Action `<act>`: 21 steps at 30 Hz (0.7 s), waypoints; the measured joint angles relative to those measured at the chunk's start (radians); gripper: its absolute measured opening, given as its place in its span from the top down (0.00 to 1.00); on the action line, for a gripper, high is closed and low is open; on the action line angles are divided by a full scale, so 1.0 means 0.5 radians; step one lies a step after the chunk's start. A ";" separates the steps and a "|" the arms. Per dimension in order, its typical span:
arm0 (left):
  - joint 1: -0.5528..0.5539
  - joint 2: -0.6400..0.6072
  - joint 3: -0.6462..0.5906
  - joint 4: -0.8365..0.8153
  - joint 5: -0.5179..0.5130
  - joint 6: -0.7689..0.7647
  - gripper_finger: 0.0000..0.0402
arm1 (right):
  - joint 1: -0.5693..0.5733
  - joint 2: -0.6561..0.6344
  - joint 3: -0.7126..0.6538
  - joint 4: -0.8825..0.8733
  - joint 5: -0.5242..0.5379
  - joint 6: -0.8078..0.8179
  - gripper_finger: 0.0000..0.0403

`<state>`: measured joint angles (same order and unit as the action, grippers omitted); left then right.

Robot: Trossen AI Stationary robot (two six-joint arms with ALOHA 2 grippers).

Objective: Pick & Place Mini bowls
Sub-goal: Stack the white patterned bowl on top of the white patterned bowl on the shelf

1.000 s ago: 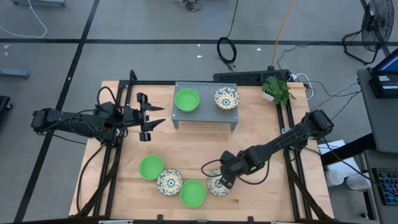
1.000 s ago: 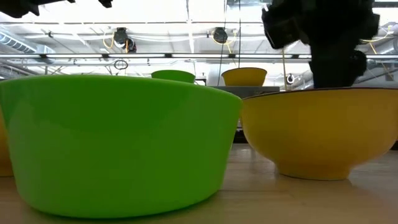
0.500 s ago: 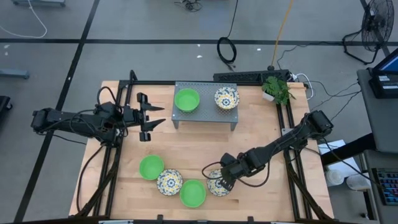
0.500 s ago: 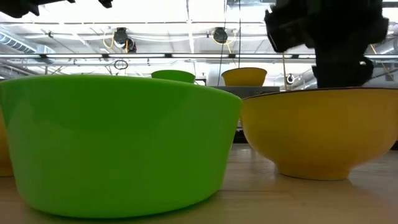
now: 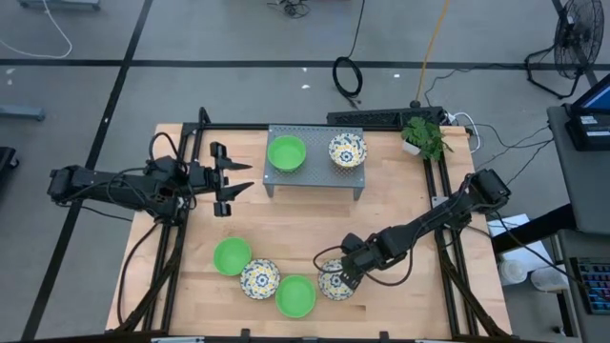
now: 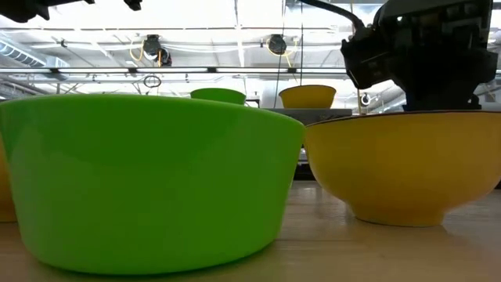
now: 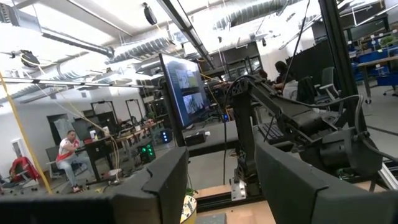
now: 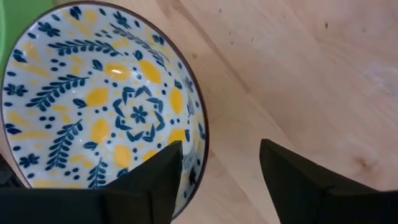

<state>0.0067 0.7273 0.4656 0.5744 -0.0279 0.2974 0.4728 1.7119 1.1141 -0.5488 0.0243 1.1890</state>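
Several mini bowls sit at the table's near edge: a green one (image 5: 232, 256), a floral one (image 5: 259, 278), a green one (image 5: 295, 296) and a floral one (image 5: 332, 285) with a yellow outside (image 6: 403, 168). Two more, green (image 5: 286, 152) and floral (image 5: 347, 150), stand on the grey stand (image 5: 315, 181). My right gripper (image 5: 340, 276) is open and points steeply down at the right-hand floral bowl (image 8: 106, 106), one finger (image 8: 149, 183) over its inside, the other (image 8: 298, 183) outside the rim (image 8: 203, 134). My left gripper (image 5: 233, 178) hovers open, left of the stand. My right gripper stands astride the floral bowl's rim (image 8: 203, 134) on the bowl's right side, coming from above at a slant. One finger is inside the bowl and one outside. Whether either finger touches the bowl I cannot tell. The bowl rests upright on the table.
A small potted plant (image 5: 422, 136) stands at the far right corner. The near green bowl (image 6: 149, 180) lies close beside the floral bowl. Bare wood (image 5: 305, 224) lies between the stand and the near row. A person (image 7: 65, 152) sits in the room beyond.
My right gripper has sunk toward the right-hand floral bowl, its fingers coming down around the bowl's rim. The bowl has stayed in place. My left arm has kept still.
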 joint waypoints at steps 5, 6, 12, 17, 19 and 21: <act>0.000 0.000 0.000 -0.005 0.000 0.000 0.52 | 0.000 0.000 0.000 0.001 -0.006 -0.012 0.62; 0.000 0.000 0.000 -0.005 0.000 0.000 0.52 | 0.000 0.000 0.000 0.001 -0.007 -0.016 0.64; 0.000 0.000 0.000 -0.005 0.000 0.001 0.52 | -0.003 0.000 0.000 -0.001 -0.056 -0.068 0.80; 0.000 0.000 0.000 -0.005 0.000 0.001 0.52 | -0.005 0.000 0.000 0.001 -0.055 -0.121 0.93; 0.000 0.000 0.000 -0.005 0.000 0.002 0.52 | -0.008 -0.004 0.001 0.004 -0.065 -0.149 0.97; 0.000 0.000 0.000 -0.005 0.000 0.002 0.52 | -0.006 -0.006 0.002 0.007 -0.058 -0.164 0.98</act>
<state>0.0067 0.7273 0.4656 0.5716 -0.0280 0.2981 0.4698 1.7088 1.1152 -0.5451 -0.0049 1.1071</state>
